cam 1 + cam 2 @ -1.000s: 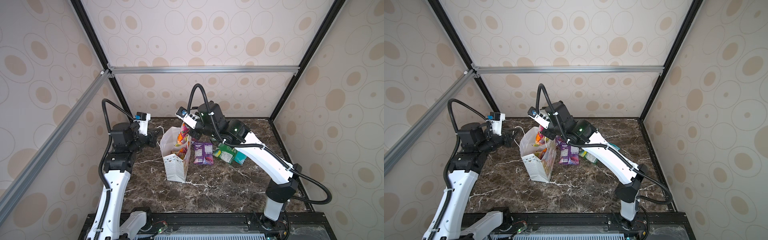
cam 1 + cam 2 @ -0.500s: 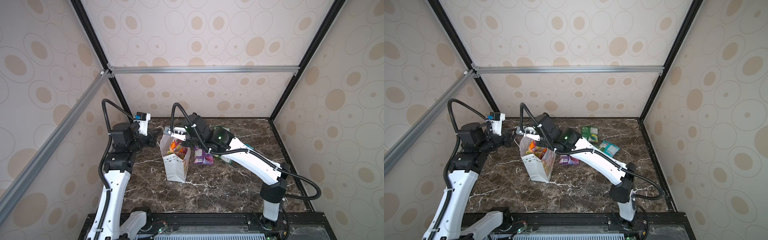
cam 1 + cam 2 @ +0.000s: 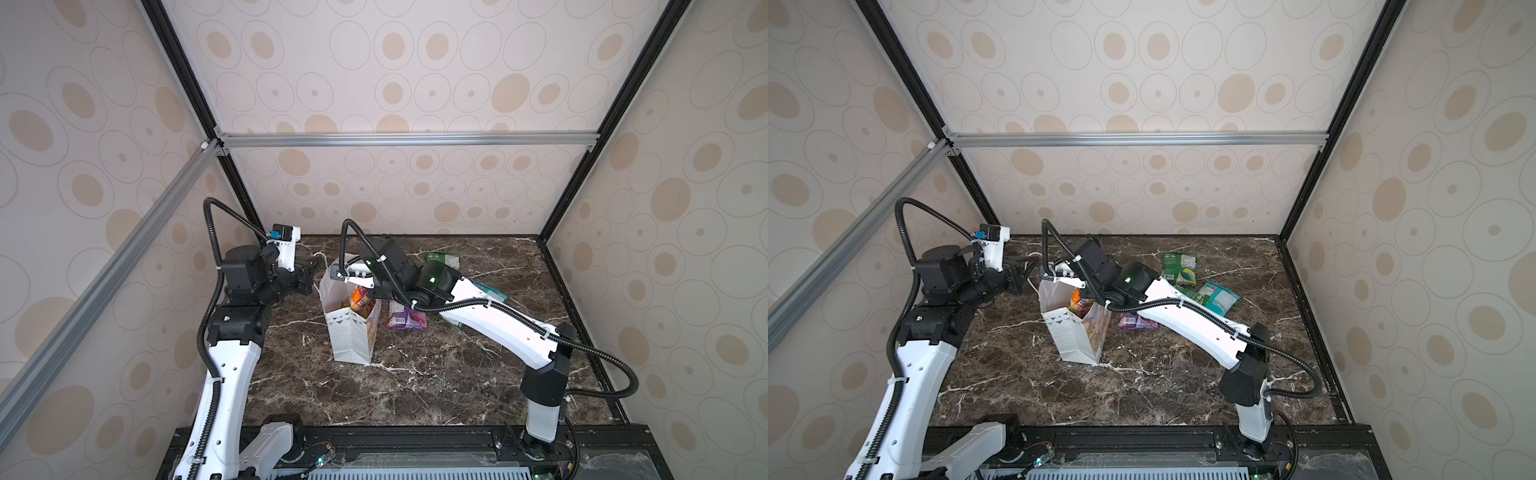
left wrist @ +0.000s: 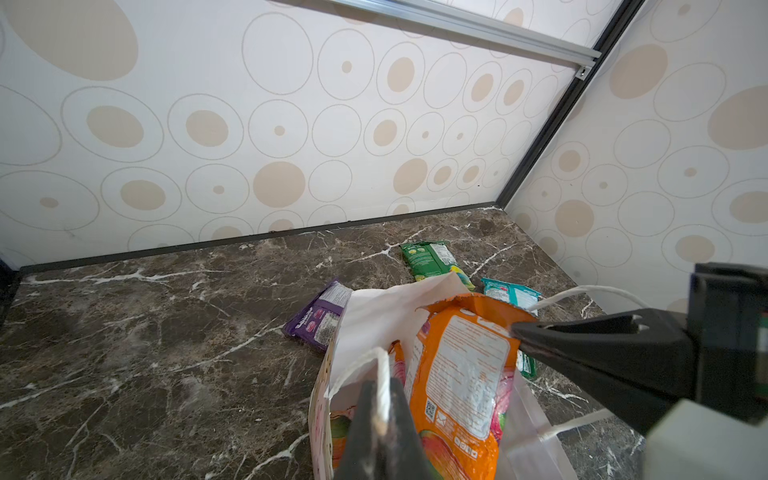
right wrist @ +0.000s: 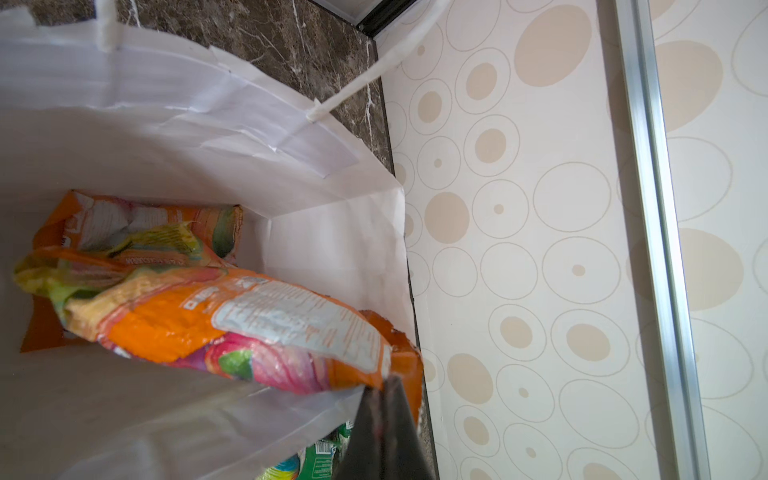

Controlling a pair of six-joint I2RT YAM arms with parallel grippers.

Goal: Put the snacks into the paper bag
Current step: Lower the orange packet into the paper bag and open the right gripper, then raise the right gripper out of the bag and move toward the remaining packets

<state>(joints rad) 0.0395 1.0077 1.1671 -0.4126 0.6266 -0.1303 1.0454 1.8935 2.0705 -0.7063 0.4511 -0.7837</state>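
In both top views my right wrist hides its own fingertips above the paper bag (image 3: 351,340), which stands mid-surface (image 3: 415,386). From the wrist views, the right gripper (image 5: 386,386) is pinched on the end of an orange packet (image 5: 232,320) that slants into the bag over a second orange packet (image 5: 137,224), itself partly hidden. The left gripper (image 4: 380,392) is clamped on a cord handle (image 4: 361,365). A purple packet (image 3: 407,319), green packet (image 3: 1179,266) and teal packet (image 3: 1219,296) lie beside the bag.

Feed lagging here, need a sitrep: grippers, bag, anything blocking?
Left gripper shut on bag handle. Right gripper shut on orange packet, partly inside paper bag. Purple packet, green packet, teal packet on table. Nothing blocking.
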